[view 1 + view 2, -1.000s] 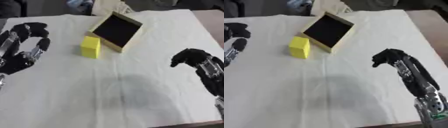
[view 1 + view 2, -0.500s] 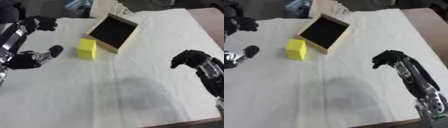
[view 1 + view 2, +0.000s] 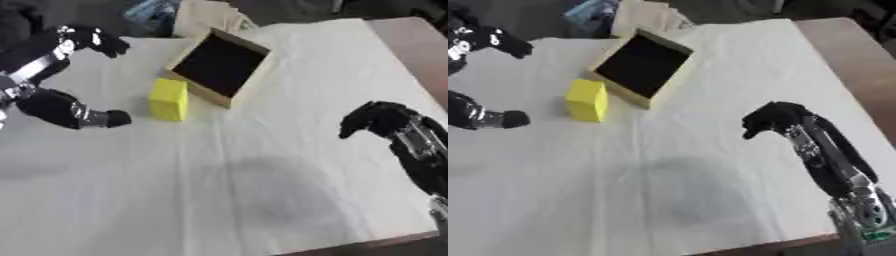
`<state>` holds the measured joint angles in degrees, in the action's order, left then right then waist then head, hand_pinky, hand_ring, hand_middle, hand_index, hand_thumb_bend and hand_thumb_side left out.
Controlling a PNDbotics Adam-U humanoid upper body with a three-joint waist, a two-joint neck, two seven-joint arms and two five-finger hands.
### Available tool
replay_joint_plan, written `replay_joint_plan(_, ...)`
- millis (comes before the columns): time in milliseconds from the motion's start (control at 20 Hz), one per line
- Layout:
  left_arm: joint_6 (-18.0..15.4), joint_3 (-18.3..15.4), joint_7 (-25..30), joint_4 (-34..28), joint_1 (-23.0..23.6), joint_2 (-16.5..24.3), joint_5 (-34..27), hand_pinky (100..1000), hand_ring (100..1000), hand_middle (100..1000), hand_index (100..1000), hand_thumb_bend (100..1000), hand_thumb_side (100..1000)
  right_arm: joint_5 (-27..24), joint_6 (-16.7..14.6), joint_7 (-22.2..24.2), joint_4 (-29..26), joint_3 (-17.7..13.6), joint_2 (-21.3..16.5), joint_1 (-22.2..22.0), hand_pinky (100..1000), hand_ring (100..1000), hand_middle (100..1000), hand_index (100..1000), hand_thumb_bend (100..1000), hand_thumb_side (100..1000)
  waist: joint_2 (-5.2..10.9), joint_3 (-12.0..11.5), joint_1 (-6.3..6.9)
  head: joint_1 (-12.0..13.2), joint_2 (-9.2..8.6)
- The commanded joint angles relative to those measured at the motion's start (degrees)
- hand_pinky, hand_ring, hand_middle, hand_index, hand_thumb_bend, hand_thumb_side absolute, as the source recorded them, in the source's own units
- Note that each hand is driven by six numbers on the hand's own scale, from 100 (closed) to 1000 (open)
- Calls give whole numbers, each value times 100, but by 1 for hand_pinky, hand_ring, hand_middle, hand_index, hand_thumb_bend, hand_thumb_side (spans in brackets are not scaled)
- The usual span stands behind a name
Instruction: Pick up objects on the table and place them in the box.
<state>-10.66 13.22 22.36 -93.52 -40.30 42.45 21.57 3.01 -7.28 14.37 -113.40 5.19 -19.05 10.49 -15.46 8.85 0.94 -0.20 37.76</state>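
In the left eye view, the box [image 3: 219,67], a shallow wooden tray with a dark inside, lies on the white cloth [image 3: 219,190] that covers the table. The yellow block [image 3: 169,99] stands just beside the box's near-left wall, apart from both hands. The left hand [image 3: 52,85] is to the left of the box, spread wide: one finger reaches level with the box's far corner, the thumb points at the block without touching it, and nothing sits between them. The right hand [image 3: 385,122] hangs well apart from the box on its right and nearer side, fingers curled downward and empty. Brown table edge [image 3: 411,45] shows right of the box.

In the right eye view, the box sits further left, so most of the left hand is cut off; only a finger and the thumb remain, with their silver joints. This view shows more of the right arm: the forearm [image 3: 833,165] and a silver wrist joint near the lower corner, far from the box.
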Motion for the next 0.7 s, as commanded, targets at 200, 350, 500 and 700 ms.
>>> replay_joint_plan(200,-105,211,448,662,-696,-44,453,816,743,719,850,744,522,-7,-20,26,-119,-5,-148,-3,685,582,585,687,100,1000,134,9,-12,-36,10)
replay_joint_plan(350,-248,212,616,1009,-913,-195,667,816,743,720,850,745,522,-9,-21,25,-119,-6,-149,-7,685,582,585,687,100,1000,138,-2,-16,-49,12)
replay_joint_plan(500,-342,225,686,1312,-1083,-365,874,810,739,716,846,747,516,-11,-20,31,-119,3,-148,-11,685,582,585,686,100,1000,145,21,-14,-29,18)
replay_joint_plan(700,-484,242,671,1711,-1259,-555,1156,810,739,716,846,747,516,-9,-17,31,-119,1,-146,-17,685,582,585,686,100,1000,148,19,-16,-33,22)
